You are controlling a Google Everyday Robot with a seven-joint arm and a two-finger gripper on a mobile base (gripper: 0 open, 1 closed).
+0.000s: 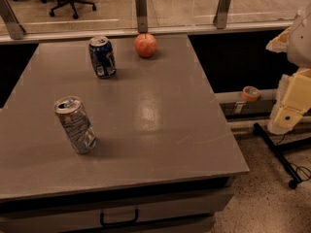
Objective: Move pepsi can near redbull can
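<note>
Grey tabletop [160,125] fills most of the scene, with one drawer handle [119,219] on the front panel below its near edge. Pepsi can [102,57]: dark blue, silver top, standing upright on the far part of the table, left of centre. Apple [146,45]: red-orange, just to the right of the pepsi can and slightly farther back, close to it but not touching. Redbull can [75,125]: slim, silver with pale blue patches, standing on the near left part of the table with its opened top leaning towards the left as seen from here. The two cans are well apart, with bare surface between them. Gripper [290,103]: a cream-coloured assembly at the right edge of the scene, off the table and above the floor, well apart from both cans and touching neither; it is fully open. Orange tape roll [250,93]: lying on a low ledge to the right of the table. Office chairs [73,1]: behind the glass partition at the far left.
</note>
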